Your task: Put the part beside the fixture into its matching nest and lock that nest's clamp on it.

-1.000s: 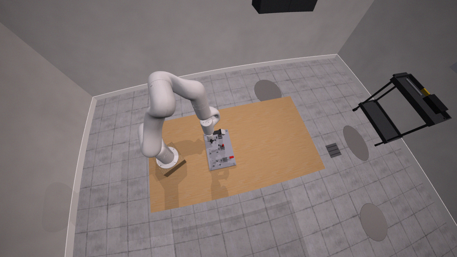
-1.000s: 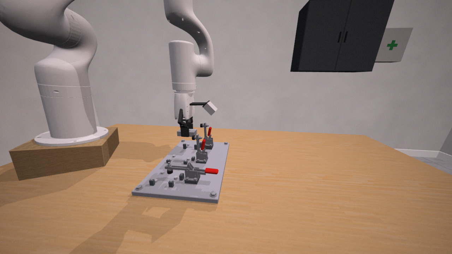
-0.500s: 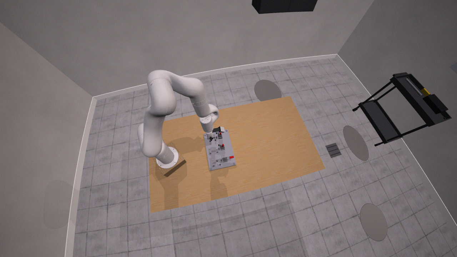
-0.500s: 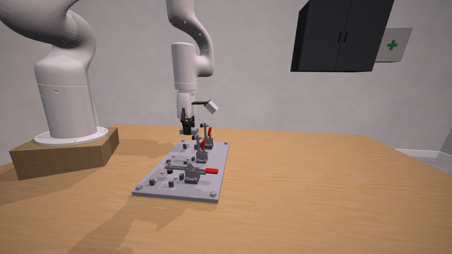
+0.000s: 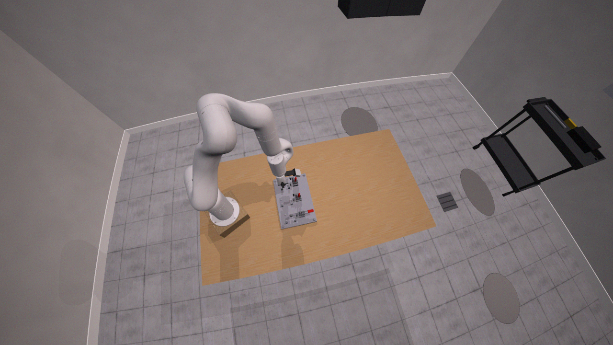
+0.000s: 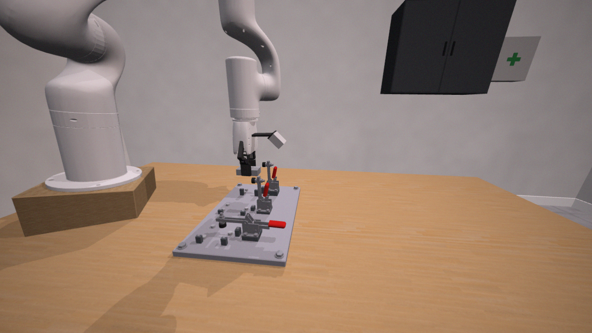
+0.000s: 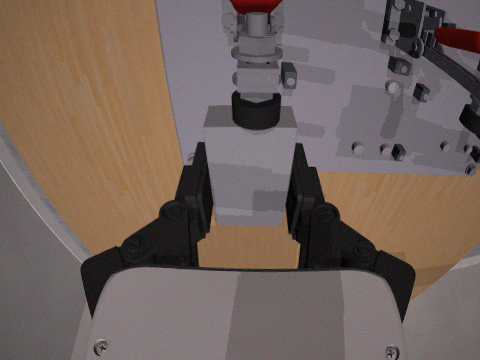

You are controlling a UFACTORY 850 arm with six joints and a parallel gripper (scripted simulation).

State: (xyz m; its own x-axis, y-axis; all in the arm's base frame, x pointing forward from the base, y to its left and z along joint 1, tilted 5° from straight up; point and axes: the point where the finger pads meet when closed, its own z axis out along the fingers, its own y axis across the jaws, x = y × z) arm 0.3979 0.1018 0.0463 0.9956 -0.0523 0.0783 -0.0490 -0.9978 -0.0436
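Above the far end of the fixture plate (image 5: 309, 201) (image 6: 248, 254) (image 7: 325, 110), on the side toward the robot's base, the gripper (image 5: 282, 184) (image 6: 247, 167) (image 7: 249, 162) is closed on a grey rectangular block (image 6: 251, 170) (image 7: 251, 170). Its black fingers bear on two opposite sides of the block, which is held roughly level in the air, out of the nests.

Three toggle clamps stand along the fixture plate. At its far end, the far clamp (image 5: 295, 181) (image 6: 273, 187) (image 7: 257, 45) has its bar raised and its red handle upright. Midway along the fixture plate, the middle clamp (image 5: 298, 197) (image 6: 264, 205) is likewise open. At the near end, the near clamp (image 5: 301, 213) (image 6: 251, 227) has its bar lowered and its red handle out flat; locking cannot be confirmed.

In the wrist view, the far clamp's black tip overlaps the block's edge; contact cannot be determined. Beneath the fixture plate is the wooden table top (image 5: 364, 192) (image 6: 372, 248) (image 7: 100, 100).
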